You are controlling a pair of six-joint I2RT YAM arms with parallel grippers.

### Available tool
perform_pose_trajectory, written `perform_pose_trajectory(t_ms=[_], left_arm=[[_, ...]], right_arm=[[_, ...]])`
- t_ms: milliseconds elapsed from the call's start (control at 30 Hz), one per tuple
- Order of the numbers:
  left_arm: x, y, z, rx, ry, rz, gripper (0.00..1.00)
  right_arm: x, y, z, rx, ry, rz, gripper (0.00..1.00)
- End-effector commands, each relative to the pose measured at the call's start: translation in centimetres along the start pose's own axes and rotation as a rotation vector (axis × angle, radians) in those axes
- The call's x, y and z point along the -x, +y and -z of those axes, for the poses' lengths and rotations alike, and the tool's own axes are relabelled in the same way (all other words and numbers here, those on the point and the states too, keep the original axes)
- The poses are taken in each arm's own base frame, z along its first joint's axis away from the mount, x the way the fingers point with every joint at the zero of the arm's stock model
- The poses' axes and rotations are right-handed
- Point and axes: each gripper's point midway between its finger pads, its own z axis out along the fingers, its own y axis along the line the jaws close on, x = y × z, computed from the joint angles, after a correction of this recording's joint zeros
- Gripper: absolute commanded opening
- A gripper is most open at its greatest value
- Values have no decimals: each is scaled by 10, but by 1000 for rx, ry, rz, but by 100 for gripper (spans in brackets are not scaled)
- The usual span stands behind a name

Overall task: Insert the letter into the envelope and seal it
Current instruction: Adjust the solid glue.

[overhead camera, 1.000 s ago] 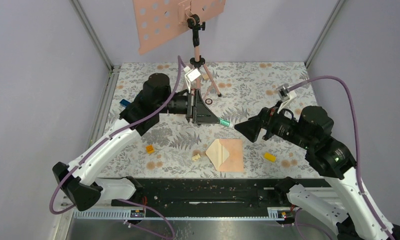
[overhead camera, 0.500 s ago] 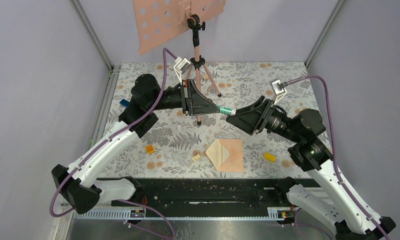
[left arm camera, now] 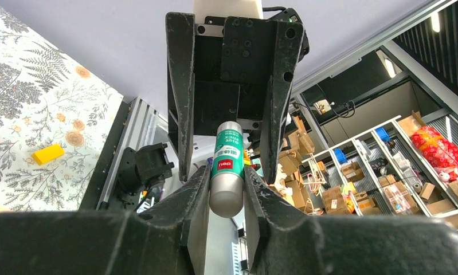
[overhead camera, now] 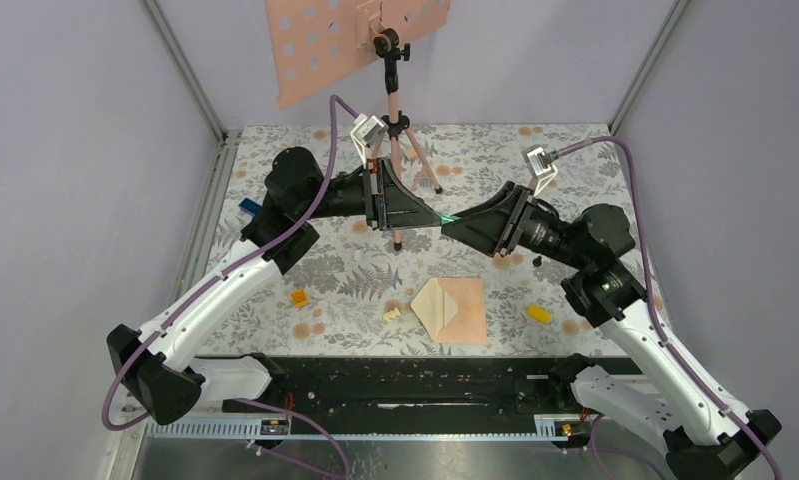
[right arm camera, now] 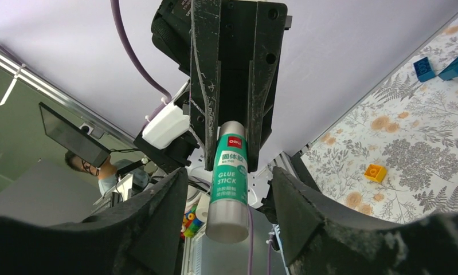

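Note:
The peach envelope (overhead camera: 465, 310) lies flat near the front of the table, a cream triangular flap open to its left. The letter does not show as a separate sheet. My left gripper (overhead camera: 430, 215) hangs above the table's middle, shut on the grey end of a green glue stick (left arm camera: 229, 152). My right gripper (overhead camera: 453, 223) faces it from the right. It is open, its fingers standing apart on both sides of the stick's other end (right arm camera: 231, 160) without touching it. Both grippers are behind and above the envelope.
A tripod (overhead camera: 395, 130) with a perforated pink plate (overhead camera: 325, 45) stands at the back centre, just behind the left gripper. Yellow bricks (overhead camera: 299, 297) (overhead camera: 539, 314) and a small cream piece (overhead camera: 392, 314) flank the envelope. A blue brick (overhead camera: 248, 207) lies at the left edge.
My right gripper has moved left and up until its open fingers straddle the glue stick. My left gripper lifted and tilted slightly, still holding the stick. The envelope has not moved.

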Motion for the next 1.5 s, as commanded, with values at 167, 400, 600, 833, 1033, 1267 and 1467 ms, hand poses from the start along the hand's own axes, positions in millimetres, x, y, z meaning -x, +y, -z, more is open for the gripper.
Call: perform_pose_trajectory(t_ms=[167, 400, 600, 833, 1033, 1267, 1467], left_arm=[[2, -12, 1, -43, 10, -44, 0], [2, -12, 1, -48, 12, -45, 0], [6, -12, 5, 6, 7, -67, 30], [8, -16, 13, 8, 7, -87, 35], [11, -16, 15, 1, -4, -80, 41], [11, -19, 15, -32, -6, -71, 35], [9, -19, 15, -38, 3, -71, 23]], right_arm=[[15, 35, -1, 120, -21, 61, 51], [15, 32, -1, 123, -40, 38, 18], [13, 23, 2, 80, -47, 53, 0], [11, 22, 2, 71, -29, 67, 0], [9, 22, 1, 76, -17, 65, 0], [7, 22, 1, 79, -7, 62, 0], [7, 22, 1, 79, -7, 63, 0]])
